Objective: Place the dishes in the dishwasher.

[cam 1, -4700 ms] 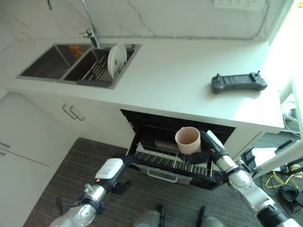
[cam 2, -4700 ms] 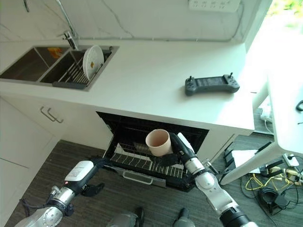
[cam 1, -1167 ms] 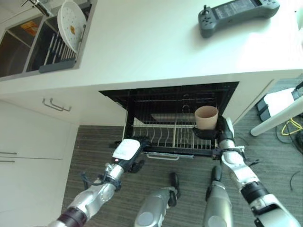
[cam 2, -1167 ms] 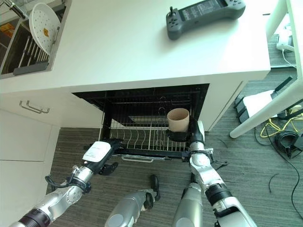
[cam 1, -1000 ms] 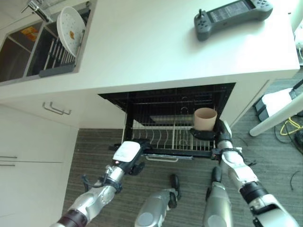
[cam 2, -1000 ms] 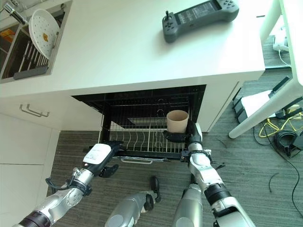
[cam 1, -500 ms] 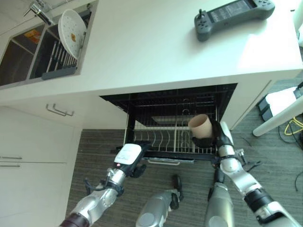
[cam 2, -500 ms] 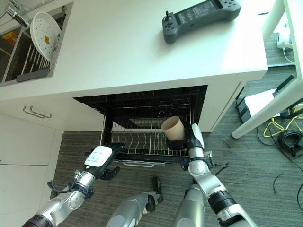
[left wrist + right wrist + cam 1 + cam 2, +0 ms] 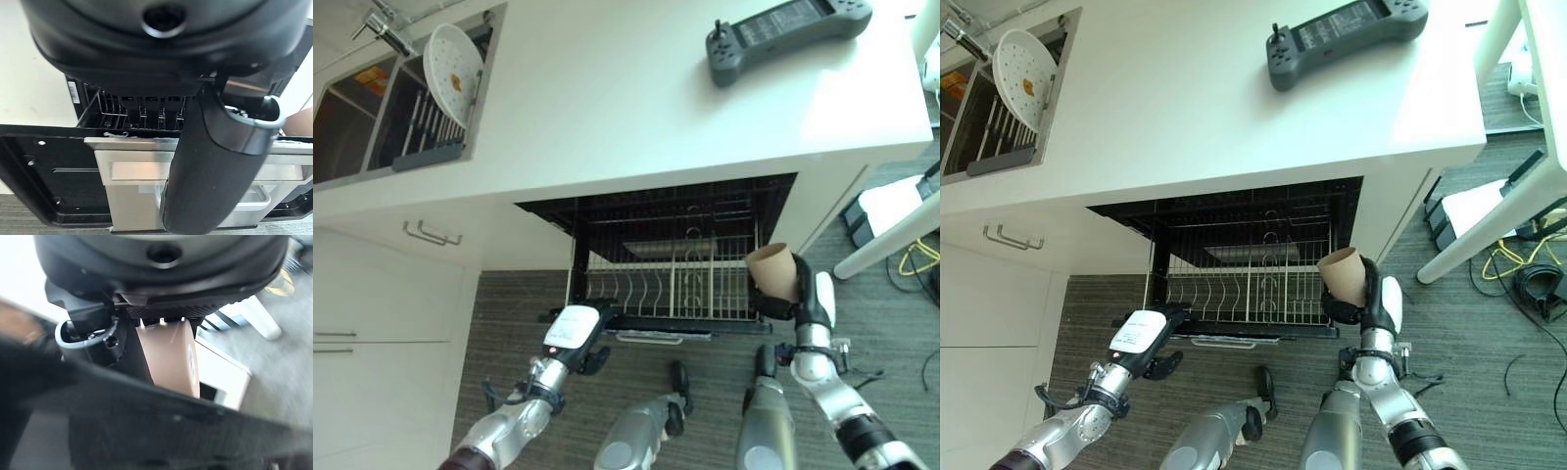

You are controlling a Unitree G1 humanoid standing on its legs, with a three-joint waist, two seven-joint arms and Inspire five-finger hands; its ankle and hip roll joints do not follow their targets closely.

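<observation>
- Cup (image 9: 771, 267), tan and tilted, sits clamped in the right robot hand (image 9: 800, 294) at the lower right of the frame, just off the right end of the pulled-out dishwasher rack (image 9: 668, 284).
- Left robot hand (image 9: 590, 331) is at the rack's front rail at lower centre-left; its fingers are held open.
- Step in hand, as a judgement: loading the cup. The next move calls for bringing it over the rack wires, turning it mouth down and setting it between the tines.
- White countertop (image 9: 636, 108) fills the upper frame, carrying a dark handheld controller (image 9: 787, 25) at the upper right.
- Sink (image 9: 372, 127) at the upper left holds a drainer with a white plate (image 9: 451, 64) standing on edge, yet to be loaded.
- Grey striped floor (image 9: 509, 333) lies below, with white cabinets at the left.
</observation>
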